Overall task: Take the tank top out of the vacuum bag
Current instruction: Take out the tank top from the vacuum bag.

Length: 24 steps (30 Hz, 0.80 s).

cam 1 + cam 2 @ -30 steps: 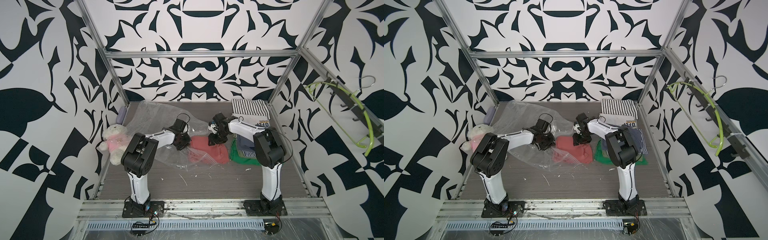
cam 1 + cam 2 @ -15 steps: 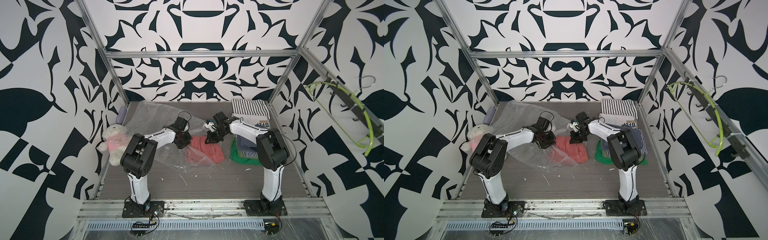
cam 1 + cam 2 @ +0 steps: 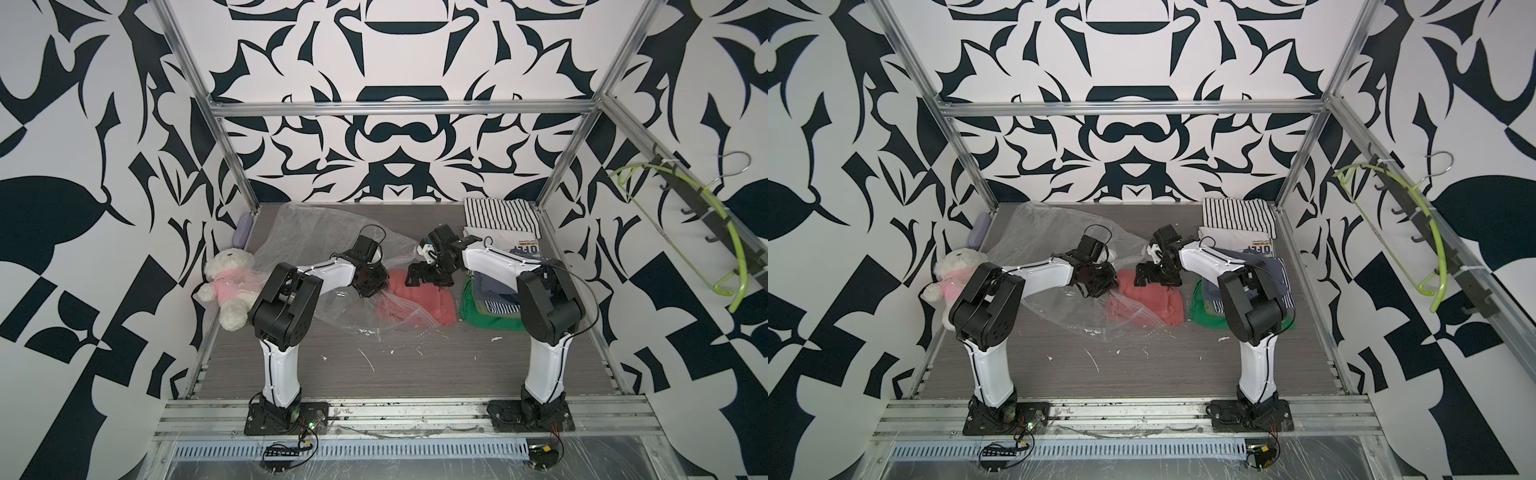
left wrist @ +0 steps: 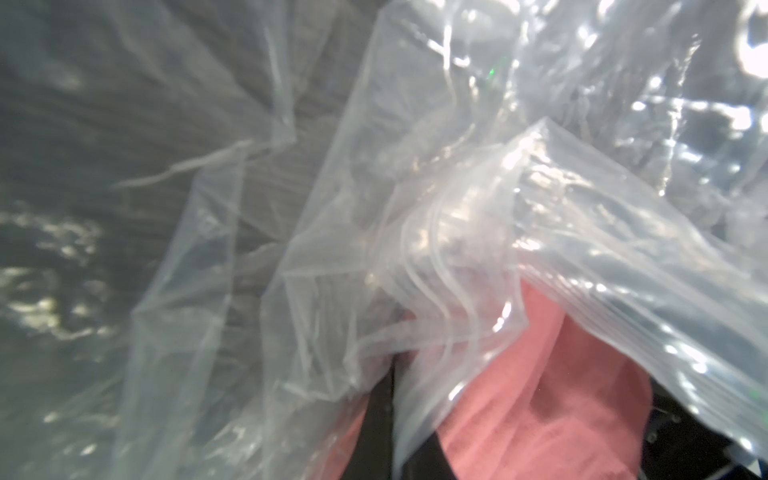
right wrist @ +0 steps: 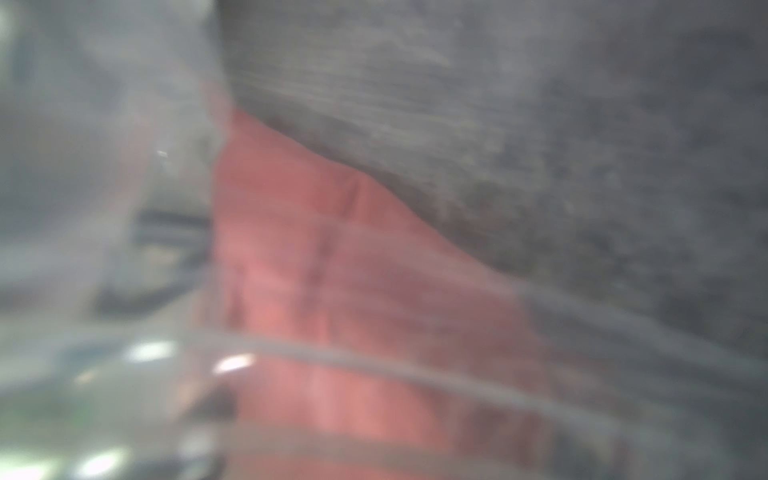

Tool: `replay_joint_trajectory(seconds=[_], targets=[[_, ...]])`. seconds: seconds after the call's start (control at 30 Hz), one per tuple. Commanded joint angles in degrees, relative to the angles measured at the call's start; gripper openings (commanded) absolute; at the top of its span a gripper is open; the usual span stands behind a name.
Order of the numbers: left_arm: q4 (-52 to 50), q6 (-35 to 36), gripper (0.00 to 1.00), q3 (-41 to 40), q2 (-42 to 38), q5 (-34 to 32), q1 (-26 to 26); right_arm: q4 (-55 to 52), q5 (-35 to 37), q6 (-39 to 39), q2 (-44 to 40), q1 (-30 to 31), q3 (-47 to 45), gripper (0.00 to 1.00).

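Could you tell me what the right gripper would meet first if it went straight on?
Probably the salmon tank top just beneath the right gripper; whether vacuum bag film lies between is unclear in the blurred wrist view.

The walls [image 3: 395, 137] carry a bold black-on-white swirling leaf pattern. The worktop [image 3: 415, 374] is grey wood-grain flecked with white. The bag [image 3: 307, 232] is clear and glossy; the tank top [image 3: 432, 303] is salmon red. At the left, the teddy [image 3: 230, 278] is cream-white in a pink shirt, and the case [image 3: 242, 230] beyond it is lilac. On the right lie a black-and-white striped top [image 3: 498, 214], a white tee [image 3: 511, 245] with a navy and yellow print, a slate-blue garment [image 3: 494, 284] and a green one [image 3: 482, 320]. The hanger [image 3: 735, 249] is lime green. The arms [image 3: 282, 365] are white with black joints.
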Motion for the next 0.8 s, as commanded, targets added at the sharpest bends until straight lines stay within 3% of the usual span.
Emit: replay_joint_trajectory(seconds=[0.0,0.27,0.47,0.67,0.77], targets=[[-5.24,-0.01,0.00,-2.29,4.60,-0.70,-0.71,-4.34,6.72,-0.76,-1.62,-0.13,-0.96,0.99],[-5.12,-0.10,0.00,-2.03,5.27,-0.52,-0.72,-7.71,15.75,-2.60,-3.84,-0.13,-2.45,0.99],[-5.17,-0.10,0.00,-2.09,5.19,-0.48,-0.76,-9.74,8.57,-2.19,-5.25,-0.13,-4.45,0.99],[-4.97,-0.10,0.00,-2.28,5.02,-0.41,-0.73,-8.45,10.19,2.89,-10.68,-0.50,-8.67,0.99],[-4.72,-0.01,0.00,-2.11,5.29,-0.13,-0.77,-7.66,6.99,4.26,-10.32,-0.50,-10.06,0.99]])
